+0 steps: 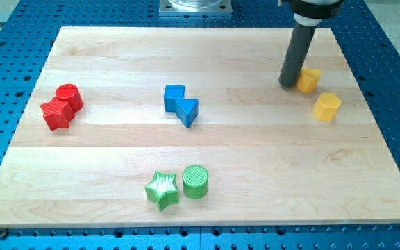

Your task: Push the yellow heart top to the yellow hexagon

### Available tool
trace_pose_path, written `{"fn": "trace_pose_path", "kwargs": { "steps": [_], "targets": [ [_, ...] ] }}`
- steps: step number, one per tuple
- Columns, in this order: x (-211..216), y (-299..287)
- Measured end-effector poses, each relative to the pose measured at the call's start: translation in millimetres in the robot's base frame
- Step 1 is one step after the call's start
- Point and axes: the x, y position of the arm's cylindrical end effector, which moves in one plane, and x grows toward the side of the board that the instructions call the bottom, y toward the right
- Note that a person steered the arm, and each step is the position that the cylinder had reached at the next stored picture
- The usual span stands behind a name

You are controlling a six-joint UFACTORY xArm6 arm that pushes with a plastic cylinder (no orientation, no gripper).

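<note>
The yellow heart point(310, 80) lies near the view's upper right on the wooden board point(117, 153). The yellow hexagon point(327, 107) lies just below and to the right of it, with a small gap between them. My tip point(288, 84) rests on the board against the heart's left side. The dark rod rises from it toward the view's top.
A blue cube point(174, 97) and a blue triangle point(187, 111) touch near the middle. A red cylinder point(69, 96) and a red star point(56, 113) sit at the left. A green star point(162, 190) and a green cylinder point(195, 181) sit at the bottom centre.
</note>
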Motion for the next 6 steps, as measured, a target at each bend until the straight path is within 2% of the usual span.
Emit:
{"fn": "trace_pose_path", "kwargs": {
  "steps": [3, 4, 6],
  "targets": [
    [10, 28],
    [-12, 27],
    [-10, 67]
  ]
}}
